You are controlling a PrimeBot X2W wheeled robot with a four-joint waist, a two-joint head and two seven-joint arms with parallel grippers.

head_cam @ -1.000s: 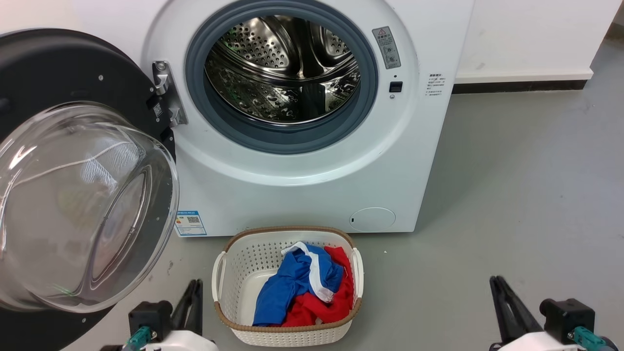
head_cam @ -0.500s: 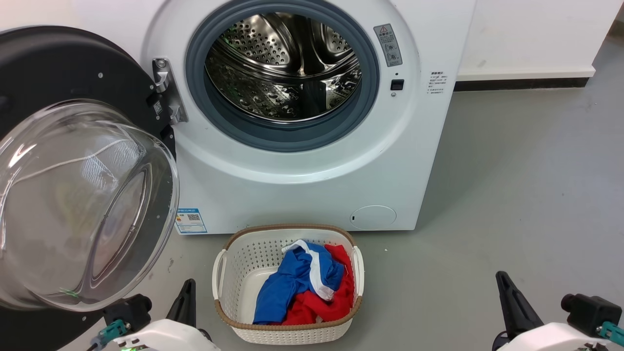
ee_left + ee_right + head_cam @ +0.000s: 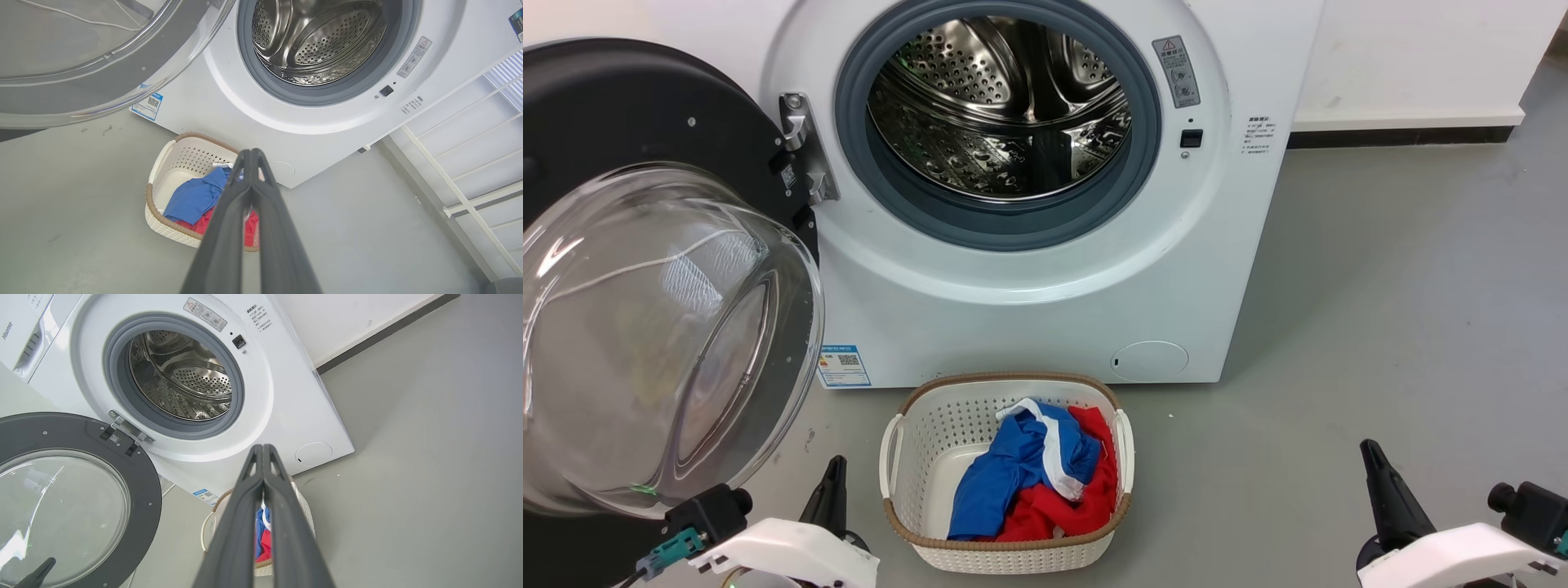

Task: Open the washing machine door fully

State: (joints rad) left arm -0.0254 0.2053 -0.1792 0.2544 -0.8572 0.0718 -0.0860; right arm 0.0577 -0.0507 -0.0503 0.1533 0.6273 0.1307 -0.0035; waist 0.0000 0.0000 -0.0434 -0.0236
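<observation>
The door, a black ring around a bulging glass bowl, hangs from its hinge at the left of the washing machine. It is swung wide, its inner face turned to the right and toward me, and the drum lies bare. It stands left of and just beyond my left pincer, which is clenched on nothing. My right pincer, also clenched and empty, sits well apart at the near right. I judge the left arm the nearer for any last push outward on the ring.

The right wrist view gives most of the ring and the hinge. The left wrist view gives the bowl's edge close above. Between my pincers a basket of clothes rests on the floor.
</observation>
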